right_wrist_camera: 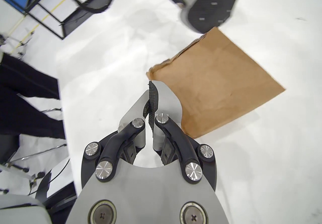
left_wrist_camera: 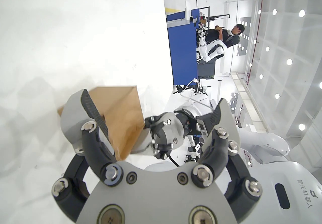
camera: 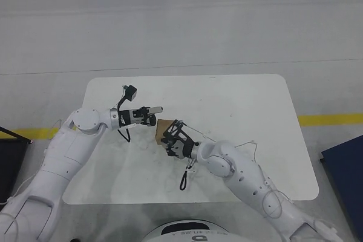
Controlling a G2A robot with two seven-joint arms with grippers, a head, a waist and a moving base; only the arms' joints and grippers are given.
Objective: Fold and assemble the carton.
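Observation:
A flat brown carton [camera: 163, 129] sits tilted near the middle of the white table [camera: 242, 109]. My right gripper [right_wrist_camera: 151, 86] is shut on the carton's [right_wrist_camera: 216, 79] near edge; the pinch itself is hidden behind one finger. It comes from the front right in the top view [camera: 169, 143]. My left gripper [left_wrist_camera: 153, 101] is open, with one of its fingers [left_wrist_camera: 88, 106] against the carton [left_wrist_camera: 120, 114] and the other off to the side. From above, the left gripper [camera: 155, 111] is just behind the carton. One of its ridged pads [right_wrist_camera: 213, 1] hangs over the carton's far corner.
A black frame [camera: 0, 148] stands off the table's left side and a dark blue object [camera: 351, 175] off its right side. A yellow line [camera: 339, 118] runs across the floor. The table's right half is bare white surface.

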